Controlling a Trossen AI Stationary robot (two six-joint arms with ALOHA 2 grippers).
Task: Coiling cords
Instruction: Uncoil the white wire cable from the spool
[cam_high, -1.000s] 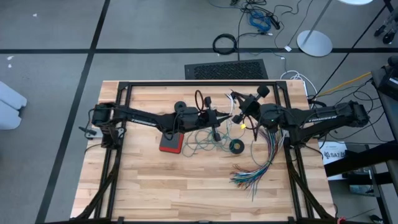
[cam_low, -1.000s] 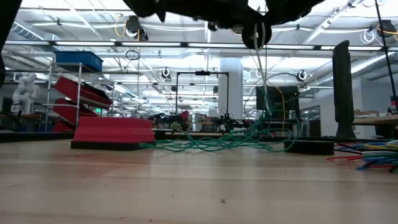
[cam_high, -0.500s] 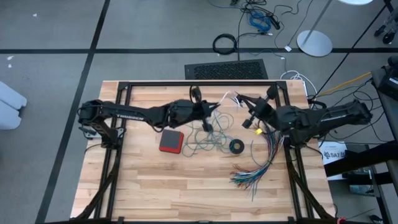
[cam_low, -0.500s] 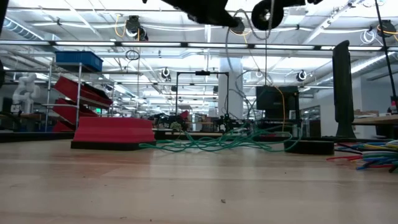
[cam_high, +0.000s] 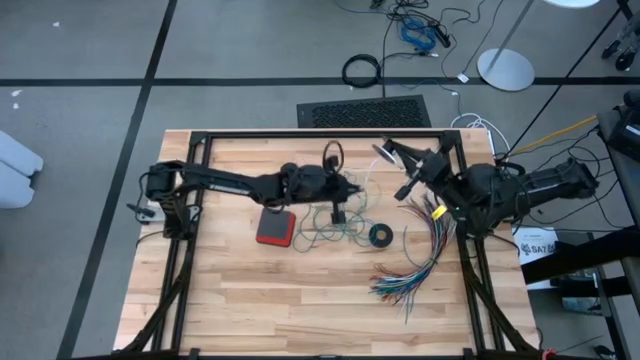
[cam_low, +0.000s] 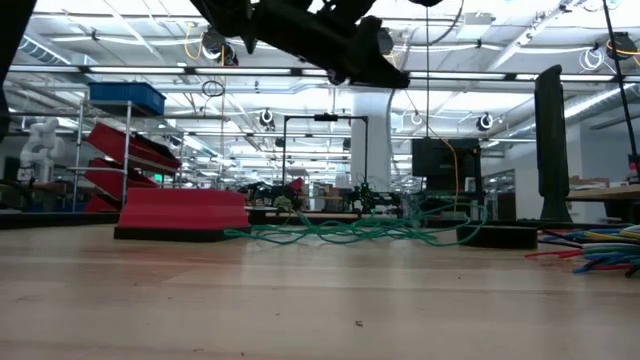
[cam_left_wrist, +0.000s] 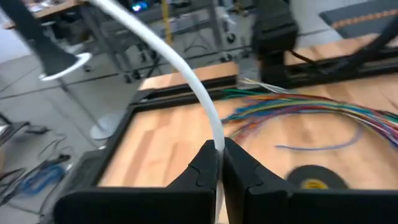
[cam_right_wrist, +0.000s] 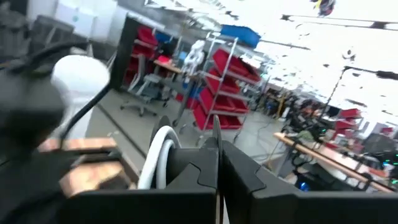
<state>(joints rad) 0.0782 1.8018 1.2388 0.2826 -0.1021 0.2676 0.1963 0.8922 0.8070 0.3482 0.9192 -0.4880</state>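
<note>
My left gripper (cam_high: 350, 193) hovers over the table's middle, shut on the white cord (cam_left_wrist: 186, 74). From it the cord runs up and away toward my right gripper (cam_high: 408, 168), which is raised at the far right with its fingers shut (cam_right_wrist: 217, 155). Two turns of the cord (cam_right_wrist: 157, 152) lie beside one right finger. The teal-green cord (cam_high: 325, 225) rests in a loose tangle on the tabletop (cam_low: 350, 228), under the left gripper. My left gripper pinches one strand of the white cord (cam_left_wrist: 217, 144) between its two fingertips. The fingers point toward the table's right edge, slanting a little downward. The cord leaves them upward in a smooth curve, clear of the table. My right gripper has two turns of the white cord (cam_right_wrist: 163, 142) against the outer side of one shut finger. Whether any cord sits between its fingers does not show.
A red block (cam_high: 275, 228) lies left of the teal tangle and a black tape ring (cam_high: 380, 235) to its right. A fanned bundle of multicoloured wires (cam_high: 415, 265) spreads toward the near right. The black frame rail (cam_high: 320, 134) runs along the far edge.
My right gripper has risen and drawn back toward the table's far right, rolling as it went. My left gripper swung up toward the far edge, then came back down over the teal tangle, tipping its fingers lower and keeping the white cord.
</note>
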